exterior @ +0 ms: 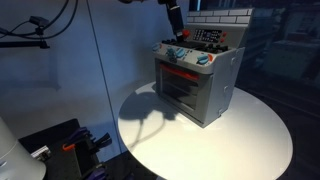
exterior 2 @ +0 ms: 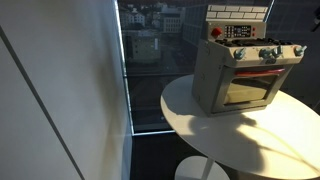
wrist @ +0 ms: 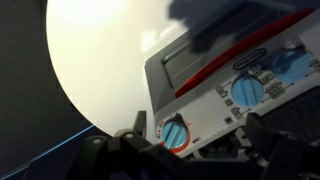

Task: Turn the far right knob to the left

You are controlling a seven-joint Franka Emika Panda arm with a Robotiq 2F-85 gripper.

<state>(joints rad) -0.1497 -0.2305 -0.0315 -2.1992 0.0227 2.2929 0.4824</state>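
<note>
The grey toy stove [exterior: 215, 90] stands on a round white table [exterior: 250, 140]; it also shows in an exterior view [exterior 2: 210, 75]. The far right knob [wrist: 173, 133] is pale blue with a red ring and sits at the end of the knob row in the wrist view. It shows in both exterior views [exterior: 203, 60] [exterior 2: 297, 50]. My gripper [wrist: 198, 121] is open and empty, with its dark fingers either side of this knob and not touching it. In an exterior view the gripper [exterior: 176, 30] hangs above the stove top.
Other blue knobs [wrist: 248, 90] [wrist: 295, 65] follow along the panel. The oven door has a red handle [wrist: 205, 68]. The stove's brick-pattern back panel [exterior: 220, 18] rises behind the gripper. A window wall [exterior 2: 150, 60] stands beside the table.
</note>
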